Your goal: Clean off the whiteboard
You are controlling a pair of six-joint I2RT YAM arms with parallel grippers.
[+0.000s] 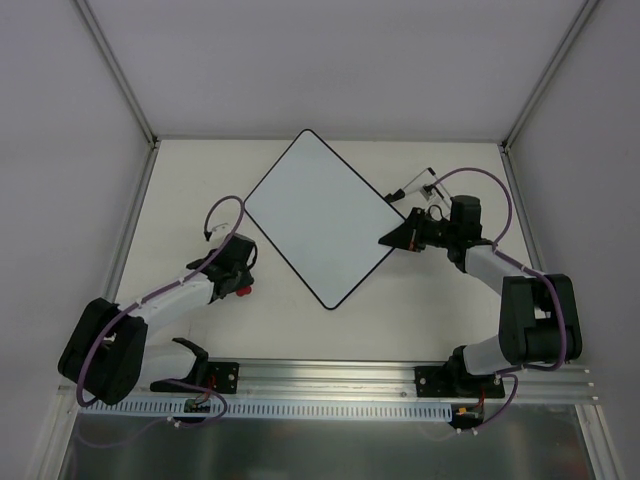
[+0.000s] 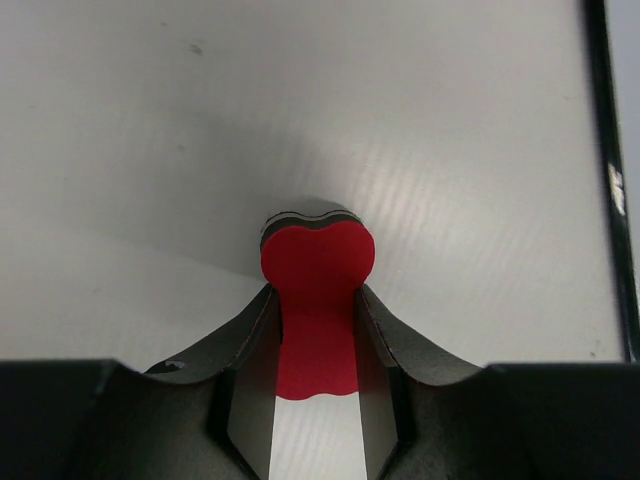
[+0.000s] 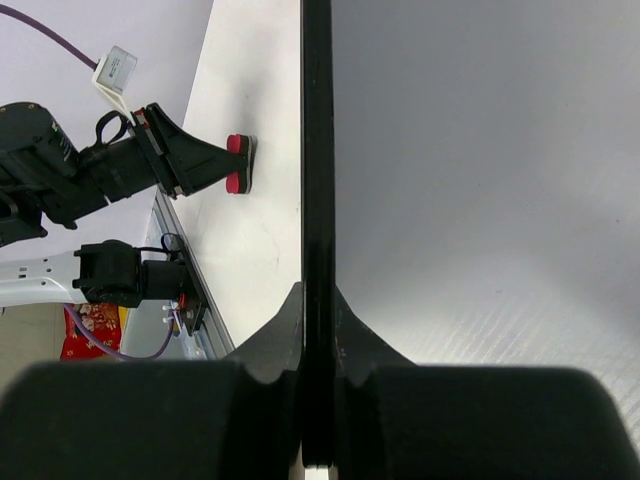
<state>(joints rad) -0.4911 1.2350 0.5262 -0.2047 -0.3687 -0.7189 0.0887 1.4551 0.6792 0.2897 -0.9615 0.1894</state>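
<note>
Nearest, from above, runs the mounting rail [image 1: 330, 378]; beyond it the whiteboard [image 1: 318, 218] lies cornerwise mid-table, blank. Right gripper [image 1: 387, 238] grips its right corner. Left wrist: left gripper [image 2: 315, 295] pinches the red eraser [image 2: 318, 250] on the table [image 2: 150, 150] beside the board; rim lettering [image 2: 617, 190] unreadable. Right wrist: fingers [image 3: 375, 350] clamp the black rim [image 3: 317, 180]. Hard wiping might pivot the board on that single hold.
</note>
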